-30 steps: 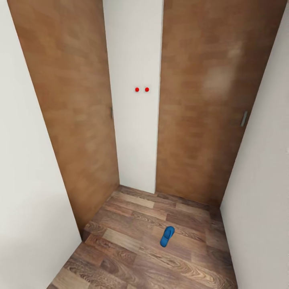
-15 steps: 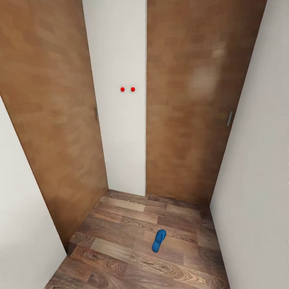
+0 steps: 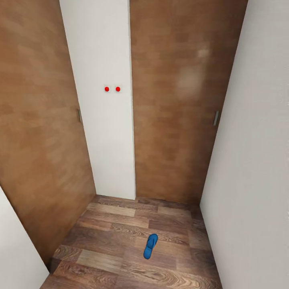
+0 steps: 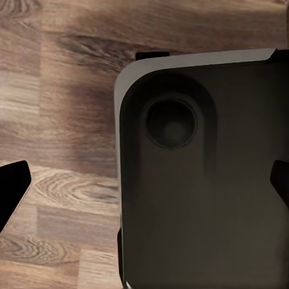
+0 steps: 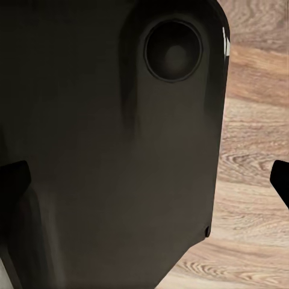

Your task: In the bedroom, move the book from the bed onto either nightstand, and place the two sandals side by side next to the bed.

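One bright blue sandal (image 3: 150, 246) lies alone on the wood-plank floor (image 3: 108, 241) of a narrow passage, ahead of me and slightly right of centre, its length pointing roughly away from me. The book, the bed, the nightstands and the other sandal are out of view. In the left wrist view my left gripper (image 4: 144, 186) hangs open over my own dark base (image 4: 198, 198) and the floor. My right gripper (image 5: 147, 180) is likewise open above the base (image 5: 108, 150), with nothing between its fingers.
Two tall brown wooden doors stand shut, one on the left (image 3: 40, 140) and one ahead (image 3: 172, 100). A white wall strip (image 3: 110, 152) with two red dots (image 3: 112, 89) separates them. A white wall (image 3: 249, 168) closes the right side.
The whole picture has slid to the left and the floor has drawn nearer, so the camera has moved. The sandal has not moved on the floor.
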